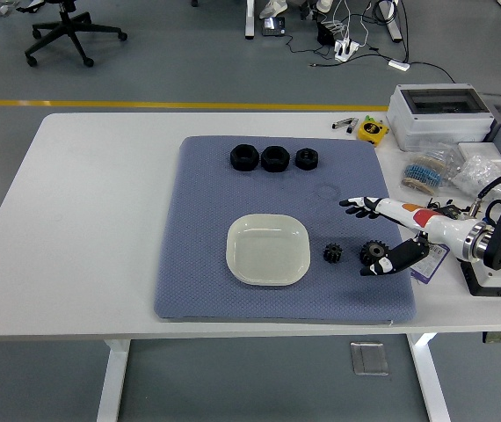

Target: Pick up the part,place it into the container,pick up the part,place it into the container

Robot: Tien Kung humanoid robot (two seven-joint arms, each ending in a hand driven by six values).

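Two small black gears lie on the blue-grey mat [198, 255]: one [333, 254] just right of the pale square dish [268, 250], the other [373, 251] a little further right. My right hand [369, 236] reaches in from the right, fingers spread and holding nothing. Its thumb [389, 261] sits beside the right gear, and its other fingers [356, 207] point left above it. Three black nuts [273, 158] stand in a row at the mat's far edge. The dish holds nothing. My left arm is out of view.
At the table's right stand a grey plastic box [439, 114], bags of small parts [444, 171] and a yellow tape measure [373, 128]. An office chair [70, 31] and cables lie on the floor beyond.
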